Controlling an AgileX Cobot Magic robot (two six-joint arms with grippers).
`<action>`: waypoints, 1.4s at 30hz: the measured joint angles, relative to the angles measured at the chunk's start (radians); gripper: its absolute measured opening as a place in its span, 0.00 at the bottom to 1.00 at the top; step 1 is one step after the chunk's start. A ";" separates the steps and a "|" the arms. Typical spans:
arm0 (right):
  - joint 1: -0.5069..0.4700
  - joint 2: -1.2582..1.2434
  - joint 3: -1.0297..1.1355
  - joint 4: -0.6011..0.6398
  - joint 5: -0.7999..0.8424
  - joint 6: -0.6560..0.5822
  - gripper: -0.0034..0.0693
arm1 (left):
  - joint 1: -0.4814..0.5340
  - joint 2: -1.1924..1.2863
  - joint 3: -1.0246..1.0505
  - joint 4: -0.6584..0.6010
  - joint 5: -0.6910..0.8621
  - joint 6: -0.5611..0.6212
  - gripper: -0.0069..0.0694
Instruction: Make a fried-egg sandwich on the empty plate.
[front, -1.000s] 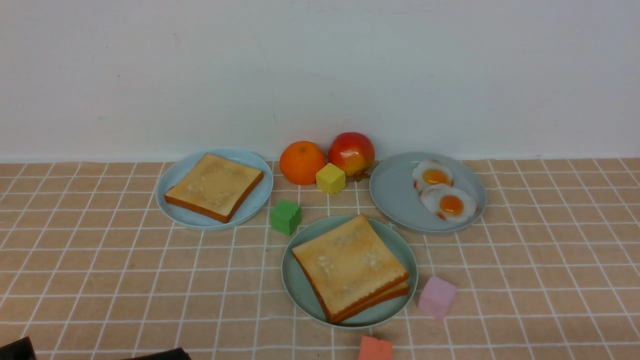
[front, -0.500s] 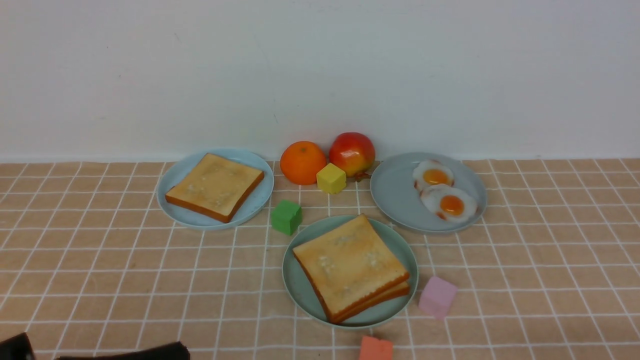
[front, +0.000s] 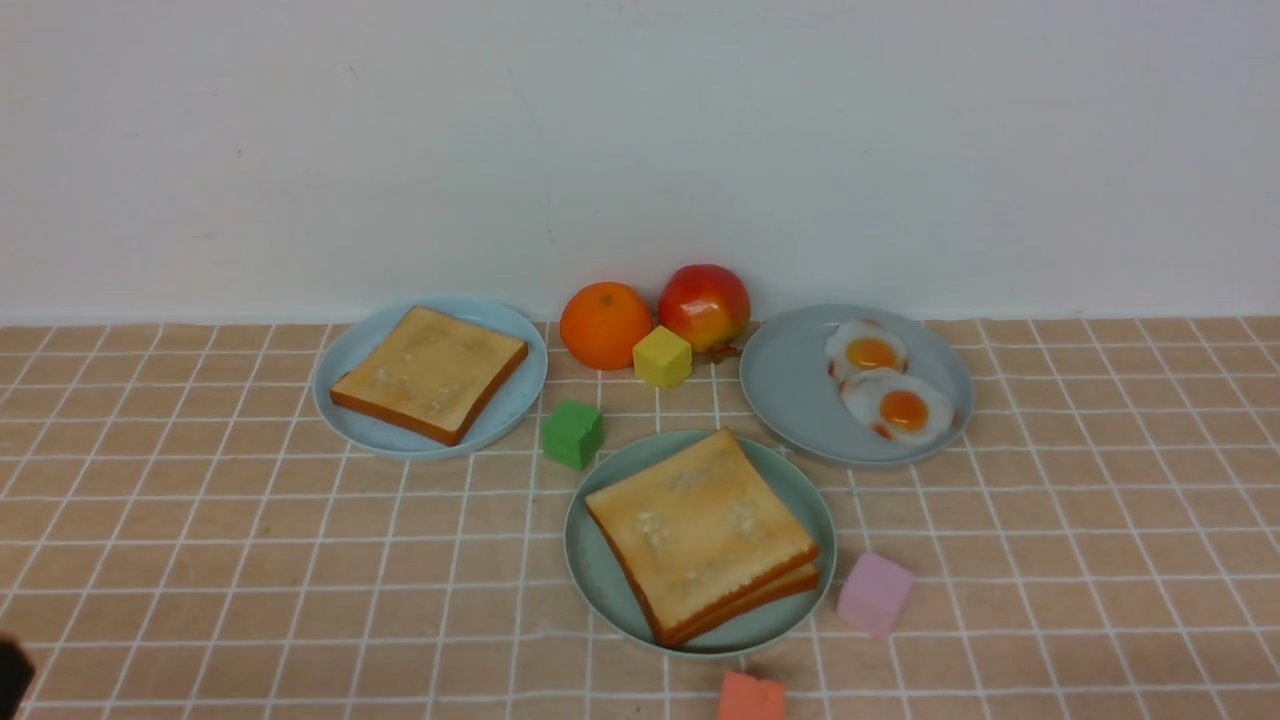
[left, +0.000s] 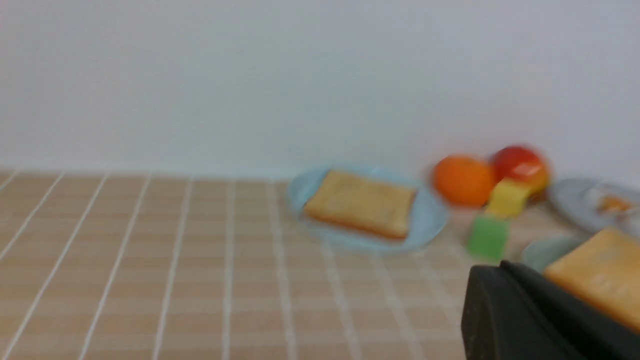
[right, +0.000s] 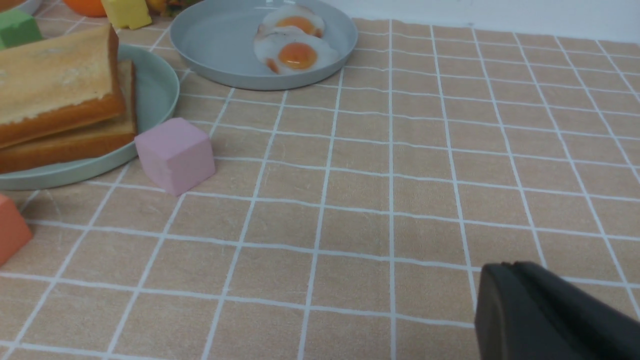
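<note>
Left hand was pressed together, with nothing pinched in it; right hand was also closed and held nothing. In the front view only a dark piece of the left arm came into the near left corner; the sandwich lay well apart from it, farther forward and to the right. Both hands were apart from the sandwich; the right hand was not visible in the front view.

This sandwich was two toast slices, stacked on the mint plate; the upper slice was turned a little against the lower one, whose corner came out at the near right side; what was between them was hidden. Forward and right of it, two fried eggs lay together on the grey plate; a single toast slice was on the light blue plate, at the far left. On the bench a pink block stood just beside the mint plate.
</note>
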 joint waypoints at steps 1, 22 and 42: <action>0.000 0.000 0.000 0.000 0.000 0.000 0.08 | 0.024 -0.012 0.016 0.000 0.057 -0.015 0.07; -0.004 -0.001 0.000 0.000 0.000 0.000 0.10 | 0.062 -0.019 0.028 -0.003 0.263 -0.115 0.07; -0.005 -0.001 0.000 -0.001 0.000 0.000 0.15 | 0.062 -0.019 0.028 -0.003 0.263 -0.117 0.07</action>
